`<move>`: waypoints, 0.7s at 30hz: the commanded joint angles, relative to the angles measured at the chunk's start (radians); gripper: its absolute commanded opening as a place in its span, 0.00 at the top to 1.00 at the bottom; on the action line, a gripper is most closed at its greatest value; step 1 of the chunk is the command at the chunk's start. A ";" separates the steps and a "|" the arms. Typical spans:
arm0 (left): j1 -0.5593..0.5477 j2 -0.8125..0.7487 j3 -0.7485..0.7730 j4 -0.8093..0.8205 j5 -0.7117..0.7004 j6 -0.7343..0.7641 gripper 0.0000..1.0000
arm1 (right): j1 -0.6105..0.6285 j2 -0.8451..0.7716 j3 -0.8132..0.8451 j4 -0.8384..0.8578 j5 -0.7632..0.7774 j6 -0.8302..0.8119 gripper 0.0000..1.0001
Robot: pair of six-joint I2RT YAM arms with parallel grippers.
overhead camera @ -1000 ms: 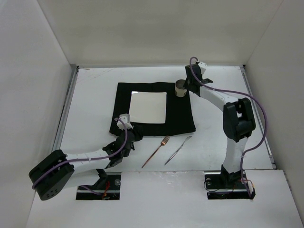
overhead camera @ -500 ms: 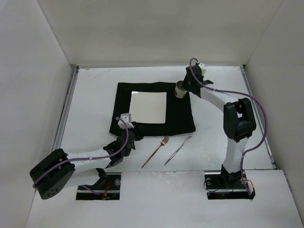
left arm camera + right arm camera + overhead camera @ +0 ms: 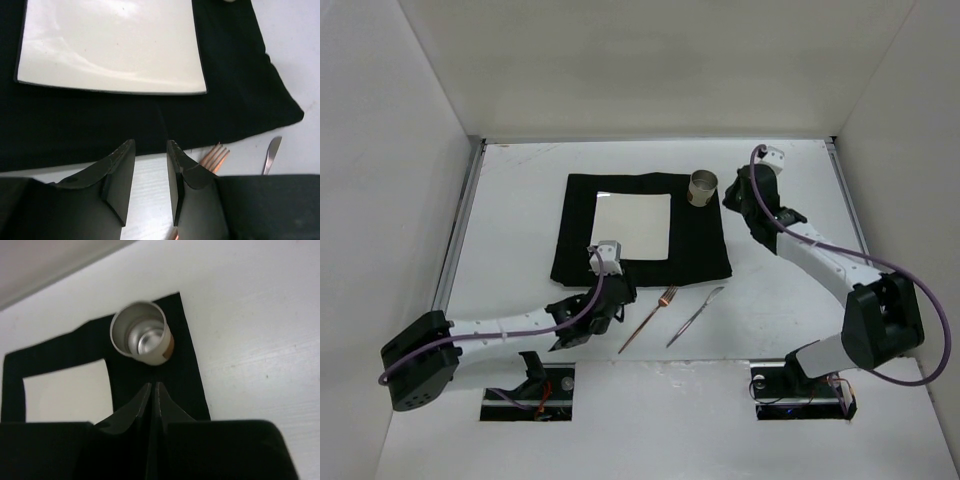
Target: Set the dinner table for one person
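Note:
On the dinner table (image 3: 520, 200) lies a black mat (image 3: 650, 262) with a square pale plate (image 3: 633, 224) on it. A metal cup (image 3: 702, 187) stands upright on the mat's far right corner. A copper fork (image 3: 650, 320) and a silver knife (image 3: 695, 315) lie side by side on the table in front of the mat. My left gripper (image 3: 616, 297) hovers open just left of the fork's tines (image 3: 216, 156), with only bare table between its fingers. My right gripper (image 3: 730, 198) is shut on nothing, a short way right of the cup (image 3: 142, 332).
Metal rails (image 3: 460, 230) run along the table's side edges, and white walls close it in on three sides. The arm bases (image 3: 800, 385) sit at the near edge. The knife's tip (image 3: 271, 152) shows to the right of the left gripper.
My right gripper has drawn back to the right from the cup, still shut. The cup stays standing on the mat's corner. My left gripper has moved right toward the fork.

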 commanded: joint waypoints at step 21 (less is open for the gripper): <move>-0.293 -0.057 0.036 -0.298 -0.071 -0.005 0.81 | 0.075 -0.263 -0.287 0.085 0.100 0.092 0.94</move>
